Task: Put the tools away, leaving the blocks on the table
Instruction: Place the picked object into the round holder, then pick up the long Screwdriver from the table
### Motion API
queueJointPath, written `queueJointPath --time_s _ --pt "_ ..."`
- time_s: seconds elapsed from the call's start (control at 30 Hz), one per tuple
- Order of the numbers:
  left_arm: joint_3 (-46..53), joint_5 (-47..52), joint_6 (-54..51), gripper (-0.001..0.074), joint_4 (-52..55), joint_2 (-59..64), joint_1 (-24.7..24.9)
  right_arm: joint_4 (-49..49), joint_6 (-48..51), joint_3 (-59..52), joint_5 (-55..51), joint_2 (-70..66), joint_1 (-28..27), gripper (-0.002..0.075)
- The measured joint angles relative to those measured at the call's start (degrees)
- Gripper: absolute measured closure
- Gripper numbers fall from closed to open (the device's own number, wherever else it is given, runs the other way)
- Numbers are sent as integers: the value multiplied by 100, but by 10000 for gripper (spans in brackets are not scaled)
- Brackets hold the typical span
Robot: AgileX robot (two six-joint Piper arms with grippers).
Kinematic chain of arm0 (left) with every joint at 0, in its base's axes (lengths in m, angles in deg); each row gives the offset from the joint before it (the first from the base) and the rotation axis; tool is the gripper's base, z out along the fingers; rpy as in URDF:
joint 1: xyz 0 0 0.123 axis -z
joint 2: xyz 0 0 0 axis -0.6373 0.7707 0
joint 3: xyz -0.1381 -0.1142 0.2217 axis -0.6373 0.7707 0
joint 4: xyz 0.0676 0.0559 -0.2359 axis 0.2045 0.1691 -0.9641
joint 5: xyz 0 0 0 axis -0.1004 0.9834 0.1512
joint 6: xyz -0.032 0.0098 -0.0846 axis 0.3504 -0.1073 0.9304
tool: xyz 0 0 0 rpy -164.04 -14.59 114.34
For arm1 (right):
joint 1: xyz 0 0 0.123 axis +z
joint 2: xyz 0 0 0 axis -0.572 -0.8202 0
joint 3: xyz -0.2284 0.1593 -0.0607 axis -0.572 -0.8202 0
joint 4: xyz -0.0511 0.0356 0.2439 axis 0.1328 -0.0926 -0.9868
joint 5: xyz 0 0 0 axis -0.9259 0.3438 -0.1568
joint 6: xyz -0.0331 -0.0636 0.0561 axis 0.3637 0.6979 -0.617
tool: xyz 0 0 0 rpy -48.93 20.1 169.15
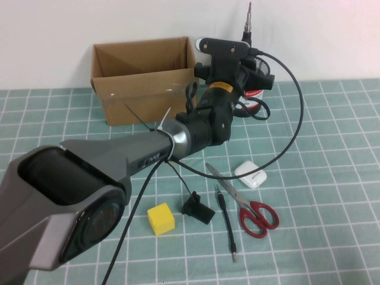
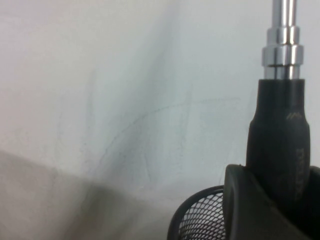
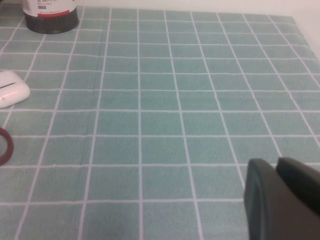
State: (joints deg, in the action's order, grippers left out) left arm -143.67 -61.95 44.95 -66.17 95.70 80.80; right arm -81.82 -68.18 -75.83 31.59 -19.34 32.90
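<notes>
While left gripper (image 1: 244,50) cupside, right gripper (image 3: 277,190) high

1. Left arm stretches from near left corner across the table (image 1: 332,119) toward the back; left gripper (image 1: 246,44) up high over a black mesh cup (image 1: 265,80), holding the thick screwdriver (image 1: 247,24) upright, steel shaft pointing up.
2. Open cardboard box (image 1: 142,80) at back left, beside the cup.
3. Scissors (image 1: 246,205) with red handles lie flat right of centre, white case (image 1: 250,174) just beside the blades.
4. Thin screwdriver (image 1: 227,222) lies left of scissors; black bracket (image 1: 198,208) next; yellow block (image 1: 161,218) further left.
5. Right gripper not in view.
</notes>
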Motion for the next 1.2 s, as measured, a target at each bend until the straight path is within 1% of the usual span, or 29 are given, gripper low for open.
queueJointPath --time_s 0.2,0.53,0.63,0.7,0.8,0.87,0.97,1.03,1.1,1.17,1.2 --pt "-74 140 -121 558 -109 60 0 0 0 0 0 0 0 734" --pt "-88 170 -121 462 -138 60 22 0 0 0 0 0 0 733" --pt "-88 181 -176 448 -317 39 44 0 0 0 0 0 0 734" --pt "-88 265 -402 445 -586 -39 44 0 0 0 0 0 0 733" --pt "-88 568 -1260 446 -1259 -279 44 0 0 0 0 0 0 733" --pt "-88 938 -2075 460 -1963 -501 44 0 0 0 0 0 0 734" --pt "22 1592 -3637 497 -3366 -946 44 0 0 0 0 0 0 734" --pt "268 1938 -4643 525 -4434 -1337 44 0 0 0 0 0 0 734" --pt "585 2054 -5340 543 -5354 -1750 55 0 0 0 0 0 0 734" --pt "990 2018 -5917 553 -5957 -2140 63 0 0 0 0 0 0 733" --pt "1156 1944 -6075 554 -6092 -2280 68 0 0 0 0 0 0 733"
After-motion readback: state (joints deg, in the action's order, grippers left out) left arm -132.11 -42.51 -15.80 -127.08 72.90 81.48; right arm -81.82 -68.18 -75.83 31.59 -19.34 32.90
